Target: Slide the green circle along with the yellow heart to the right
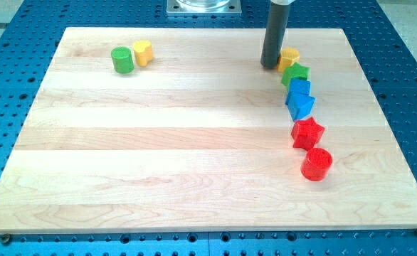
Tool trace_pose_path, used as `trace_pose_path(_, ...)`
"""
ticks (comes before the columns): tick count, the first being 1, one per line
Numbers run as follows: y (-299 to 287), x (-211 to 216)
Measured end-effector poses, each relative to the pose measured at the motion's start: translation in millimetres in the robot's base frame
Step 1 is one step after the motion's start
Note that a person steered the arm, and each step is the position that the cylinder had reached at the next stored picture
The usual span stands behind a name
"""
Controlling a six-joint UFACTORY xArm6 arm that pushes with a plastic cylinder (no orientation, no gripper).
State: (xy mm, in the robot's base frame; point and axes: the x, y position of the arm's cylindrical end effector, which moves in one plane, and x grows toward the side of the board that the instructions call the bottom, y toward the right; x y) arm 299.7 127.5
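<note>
The rod runs off the view's top; it hides part of the yellow block beside it.

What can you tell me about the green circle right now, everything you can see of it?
The green circle is a short, upright cylinder of bright green, matte-looking material, flat top facing up. It sits on the wooden board near the view's top left corner. The yellow heart stands right beside it on the view's right, touching or nearly so. Nothing else is near it. My tip is far off toward the view's right, beside the column of other blocks, not in contact with the circle.
</note>
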Motion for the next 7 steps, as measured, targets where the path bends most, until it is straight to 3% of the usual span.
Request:
trace_pose_path(1,8,0)
trace_pose_path(3,-55,-11)
trace_pose_path(4,-60,-37)
trace_pose_path(5,-102,40)
trace_pose_path(6,-183,86)
trace_pose_path(7,-281,81)
